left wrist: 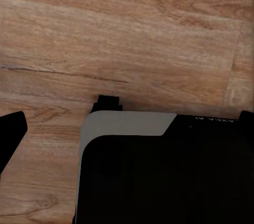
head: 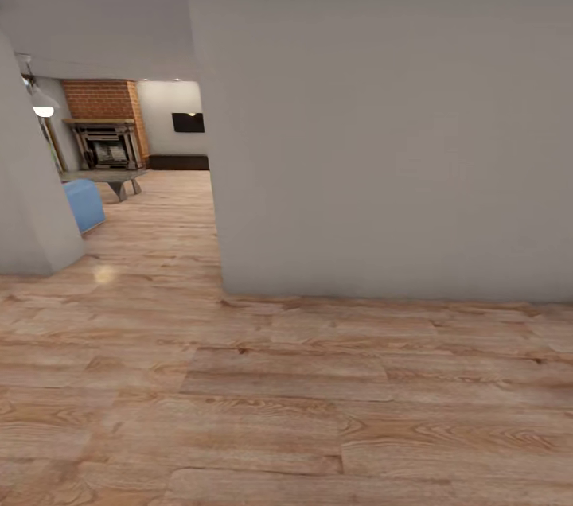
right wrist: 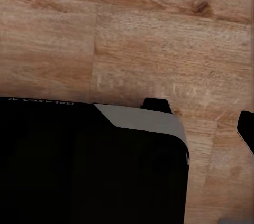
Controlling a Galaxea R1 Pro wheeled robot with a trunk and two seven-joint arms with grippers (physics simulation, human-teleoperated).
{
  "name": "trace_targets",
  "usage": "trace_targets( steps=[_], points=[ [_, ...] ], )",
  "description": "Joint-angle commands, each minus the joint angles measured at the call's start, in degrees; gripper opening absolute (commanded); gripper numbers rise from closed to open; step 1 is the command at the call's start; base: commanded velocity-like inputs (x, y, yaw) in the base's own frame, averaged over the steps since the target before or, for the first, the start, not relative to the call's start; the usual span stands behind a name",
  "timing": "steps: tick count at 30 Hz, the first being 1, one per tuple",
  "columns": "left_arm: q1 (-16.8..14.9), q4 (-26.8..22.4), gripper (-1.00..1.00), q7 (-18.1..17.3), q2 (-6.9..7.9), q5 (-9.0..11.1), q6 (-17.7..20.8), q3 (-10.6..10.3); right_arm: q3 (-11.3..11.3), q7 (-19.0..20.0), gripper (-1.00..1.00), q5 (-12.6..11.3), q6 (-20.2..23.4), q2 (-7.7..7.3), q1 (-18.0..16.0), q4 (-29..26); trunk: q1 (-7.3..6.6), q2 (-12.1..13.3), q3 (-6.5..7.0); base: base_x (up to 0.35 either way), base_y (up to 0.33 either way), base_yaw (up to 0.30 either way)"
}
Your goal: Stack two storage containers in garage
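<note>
The two storage containers are out of view, and so is the garage. Through an opening at the far left of the head view I see part of the living room, with a blue sofa (head: 83, 204) and a low table (head: 111, 177). My left gripper (left wrist: 132, 117) hangs open over the wood-plank floor (left wrist: 127, 34), one black finger (left wrist: 11, 137) at each side of its wrist view and nothing between them. My right gripper (right wrist: 129, 123) also looks open and empty, with one finger (right wrist: 246, 129) at the frame's edge and the other lost against my dark base (right wrist: 79, 171).
A plain grey-white wall (head: 382, 140) stands close ahead and to the right. A second wall corner (head: 28, 196) flanks the opening on the left. A brick fireplace (head: 103, 124) is at the room's far end. Wood-plank floor (head: 278, 402) stretches in front of me.
</note>
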Motion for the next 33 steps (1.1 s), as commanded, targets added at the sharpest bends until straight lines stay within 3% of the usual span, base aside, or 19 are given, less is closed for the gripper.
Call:
trace_targets(
  steps=[1, 33],
  points=[
    [-0.03, 0.02, 1.0, -0.12, 0.01, 0.55, -0.03, -0.17, 0.48, -0.08, 1.0, -0.57, -0.28, 0.05, -0.06, 0.14, 0.04, -0.04, -0.07, 0.322, 0.0, 0.007],
    [-0.03, 0.02, 1.0, -0.12, 0.01, 0.55, -0.03, -0.17, 0.48, -0.11, 1.0, -0.54, -0.28, 0.05, -0.06, 0.14, 0.04, -0.04, -0.07, 0.322, 0.0, 0.258]
  ],
)
